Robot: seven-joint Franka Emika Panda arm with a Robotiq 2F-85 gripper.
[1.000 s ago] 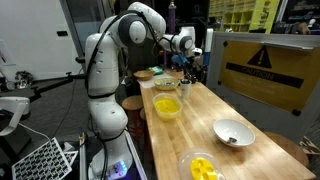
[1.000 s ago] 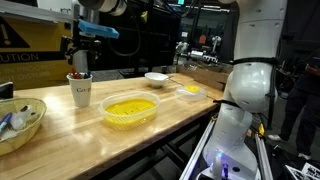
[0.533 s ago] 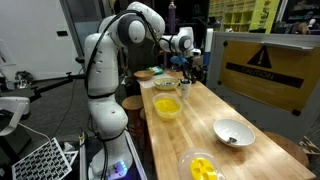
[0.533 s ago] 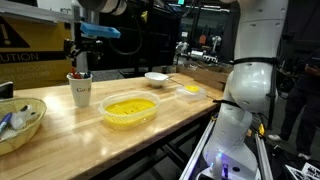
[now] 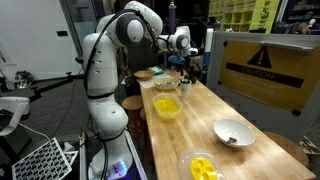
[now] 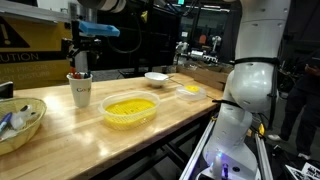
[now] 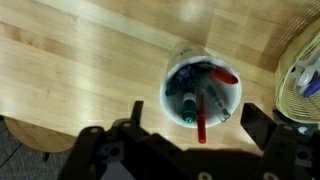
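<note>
Since the jaws hang wide open and empty, it's all about alignment: in both exterior views the white cup (image 5: 186, 88) (image 6: 80, 92) stands upright on the counter (image 6: 175, 110) straight below them, and the wrist view shows it centred between them, pens (image 7: 203, 118) pointing up.

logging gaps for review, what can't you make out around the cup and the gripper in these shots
- cup, wrist view: pen-like sticks inside are blurred; count and kind unclear.
- basket, wrist view: cut off by the right edge.
- gripper, exterior view: dark against a dark background; contact with the sticks cannot be told.
- white bowl, exterior view: too small to see its contents.
</note>
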